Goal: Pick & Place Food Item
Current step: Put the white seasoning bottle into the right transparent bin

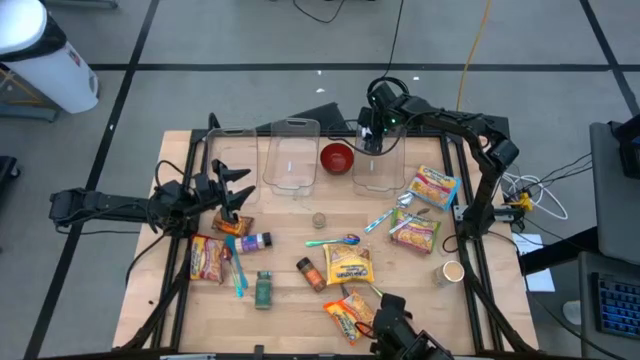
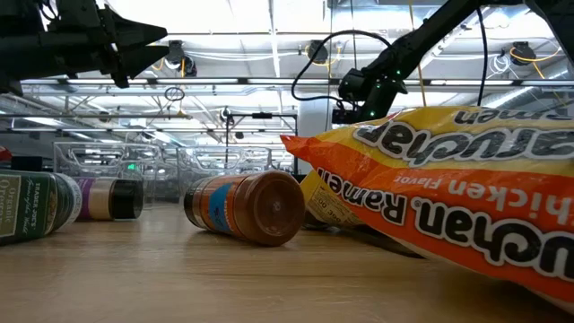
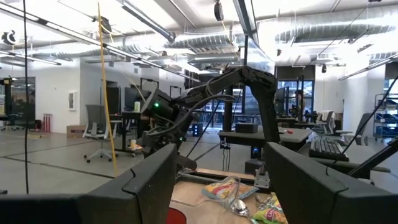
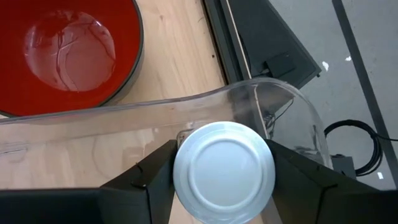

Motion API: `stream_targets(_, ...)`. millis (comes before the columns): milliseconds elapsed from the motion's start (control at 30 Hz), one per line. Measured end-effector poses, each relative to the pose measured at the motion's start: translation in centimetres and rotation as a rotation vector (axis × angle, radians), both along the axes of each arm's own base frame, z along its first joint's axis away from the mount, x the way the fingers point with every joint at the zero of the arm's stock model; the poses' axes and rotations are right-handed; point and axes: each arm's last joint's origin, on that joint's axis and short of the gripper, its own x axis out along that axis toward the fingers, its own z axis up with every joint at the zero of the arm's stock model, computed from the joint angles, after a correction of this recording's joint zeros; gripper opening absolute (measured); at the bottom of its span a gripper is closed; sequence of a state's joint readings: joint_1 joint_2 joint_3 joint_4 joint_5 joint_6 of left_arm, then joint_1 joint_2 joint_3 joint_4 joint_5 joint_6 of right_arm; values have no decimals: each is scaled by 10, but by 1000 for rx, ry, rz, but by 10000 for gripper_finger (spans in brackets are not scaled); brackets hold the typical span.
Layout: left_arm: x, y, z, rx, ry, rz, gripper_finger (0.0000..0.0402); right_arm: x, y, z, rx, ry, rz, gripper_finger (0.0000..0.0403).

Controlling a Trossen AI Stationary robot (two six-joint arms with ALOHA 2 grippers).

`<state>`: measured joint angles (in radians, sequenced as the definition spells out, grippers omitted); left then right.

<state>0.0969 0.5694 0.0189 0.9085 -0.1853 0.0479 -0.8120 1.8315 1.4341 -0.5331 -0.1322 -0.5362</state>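
My right gripper (image 4: 224,186) is shut on a round tin with a silver end (image 4: 224,171). It hangs over the far corner of a clear plastic bin (image 1: 378,168) at the table's far side, beside a red bowl (image 1: 337,157). In the right wrist view the bin's curved rim (image 4: 273,99) lies just beyond the tin, with the red bowl (image 4: 68,50) farther off. Over the table's left side my left gripper (image 1: 238,188) stands open, tipped a little upward; nothing is between its fingers (image 3: 149,180). My right gripper pinches the tin's round side wall (image 4: 181,171) between its two fingers (image 4: 146,183), one on each opposite side. The fingers slant down from above. The tin's silver end faces back toward the wrist. The tin is lifted clear, over the bin's corner.
Two more clear bins (image 1: 291,155) (image 1: 232,150) stand along the far edge. Ramen packets (image 1: 432,187) (image 1: 348,265) (image 1: 207,258), spice jars (image 1: 310,272), spoons (image 1: 335,241) and a paper cup (image 1: 452,271) lie scattered over the wooden table (image 1: 300,215).
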Motion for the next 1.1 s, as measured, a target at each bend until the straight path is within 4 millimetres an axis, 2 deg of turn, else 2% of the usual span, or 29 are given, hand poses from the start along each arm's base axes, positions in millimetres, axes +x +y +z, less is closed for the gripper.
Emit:
stream_targets(600, 0, 0, 0, 0, 0, 0, 253, 0, 0, -2, -7, -11, 2, 204)
stream_targets(1100, 0, 0, 0, 0, 0, 0, 253, 2, -2, -2, -19, -35, -16, 228)
